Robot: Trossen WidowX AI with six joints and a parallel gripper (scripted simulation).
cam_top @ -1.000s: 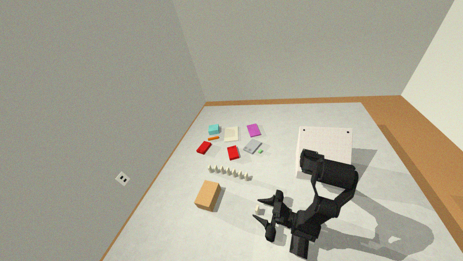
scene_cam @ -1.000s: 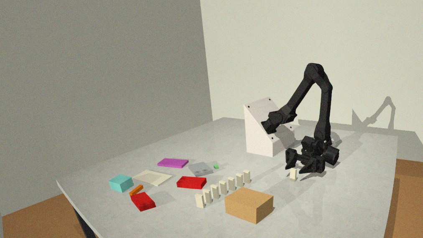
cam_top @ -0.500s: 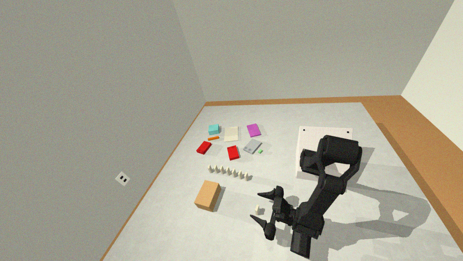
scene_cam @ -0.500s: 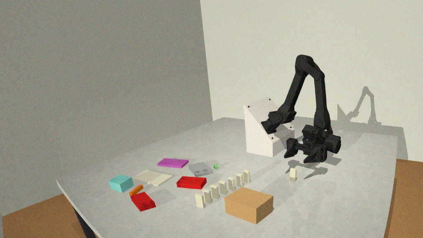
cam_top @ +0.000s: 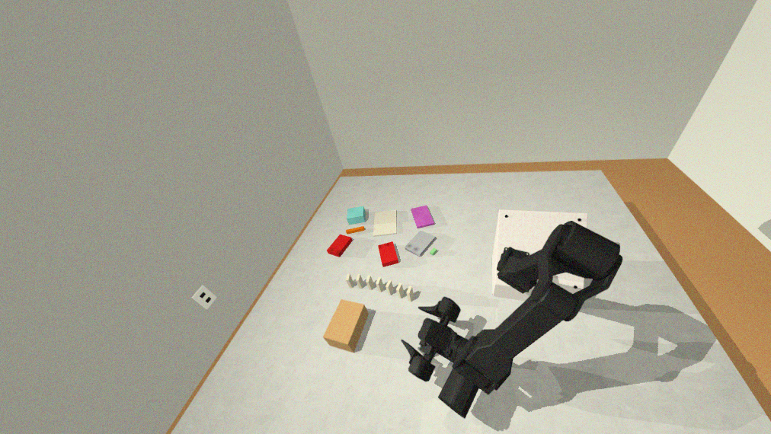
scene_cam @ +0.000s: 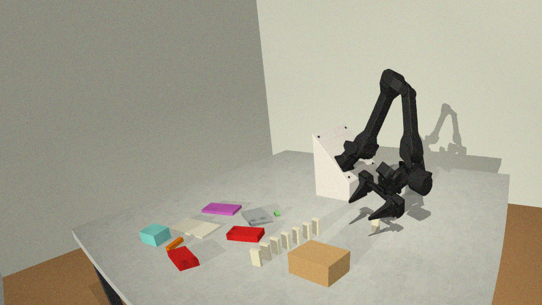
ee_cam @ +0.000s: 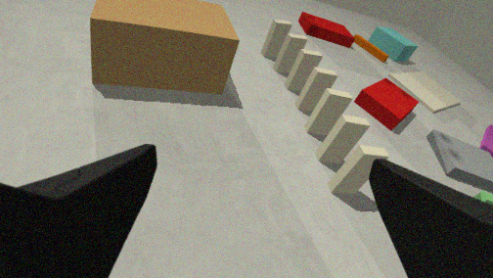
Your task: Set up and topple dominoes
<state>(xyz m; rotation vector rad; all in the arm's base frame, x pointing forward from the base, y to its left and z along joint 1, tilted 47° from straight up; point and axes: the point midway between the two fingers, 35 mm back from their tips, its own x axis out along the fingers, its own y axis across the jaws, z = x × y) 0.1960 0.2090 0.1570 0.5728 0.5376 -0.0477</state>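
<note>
From the top view, the gripper (cam_top: 421, 324) is hovering with its fingers (cam_top: 430, 310) spreading wide around nothing, and the row of dominoes (cam_top: 380, 285) is standing just beyond the fingertips, with a tan box (cam_top: 345, 324) lying beside it on the desk (cam_top: 302, 377). In the exterior view, a loose domino (scene_cam: 375, 224) is standing upright on the desk right under one fingertip, well apart from the row (scene_cam: 286, 241). Through the wrist view, both fingers are framing bare desk, the row (ee_cam: 318, 90) is stretching away ahead beside the right finger, and a red block (ee_cam: 386, 102) is lying past it.
</note>
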